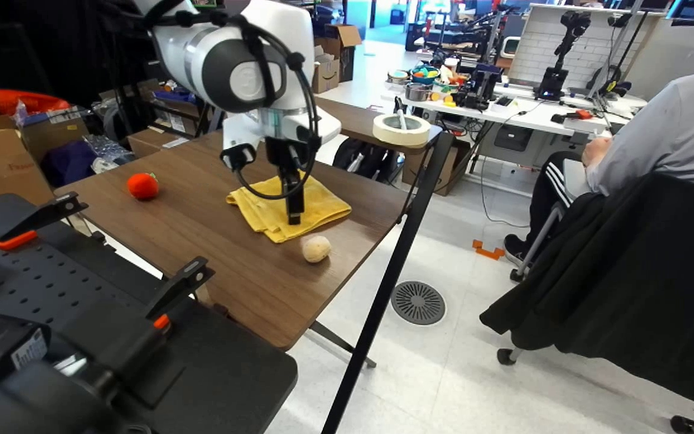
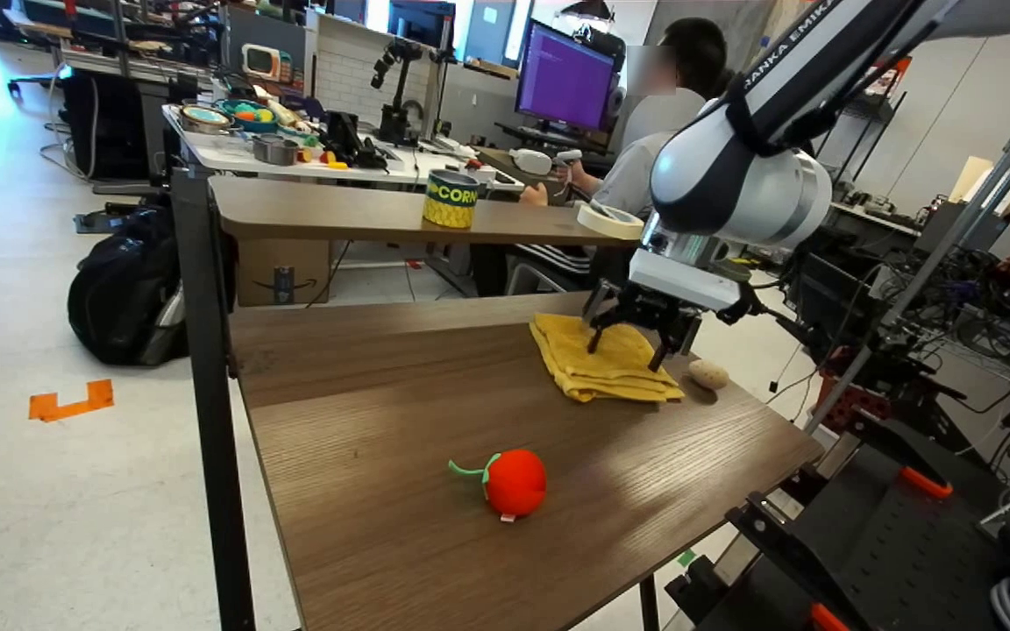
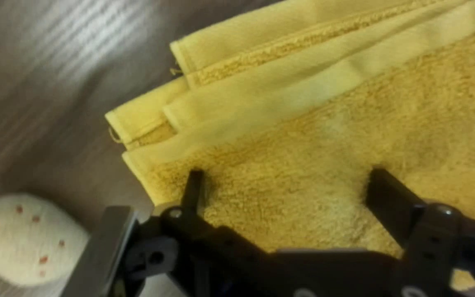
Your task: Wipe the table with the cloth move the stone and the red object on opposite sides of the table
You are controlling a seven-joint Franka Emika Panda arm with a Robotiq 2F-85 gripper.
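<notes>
Wrist view: gripper [image 3: 288, 171] spread wide over folded yellow cloth [image 3: 324, 140]

Pointed downward, released, jaws well parted, with only yellow pile beneath the tips; impossible to tell whether touching the fabric or just above. Below, in uneven layers on the brown counter [image 2: 382, 421], toward one edge: the cloth. Just beside it, close to the same edge in both exterior views: the stone [image 1: 317, 249], tan and rounded, speckled with small reddish spots in the wrist view. Well apart from cloth and stone, across the counter: the red object [image 2: 515, 482], round, with a green stem and, in an exterior view, a small white tag. On a raised brown shelf [image 2: 321, 209]: a can [image 2: 451, 202] marked CORN and, near the end, a roll of tape [image 2: 608, 223]. Beside the counter, at the edge of a dark perforated platform [image 1: 232, 361]: black clamps [image 1: 178, 287] with orange parts.
</notes>
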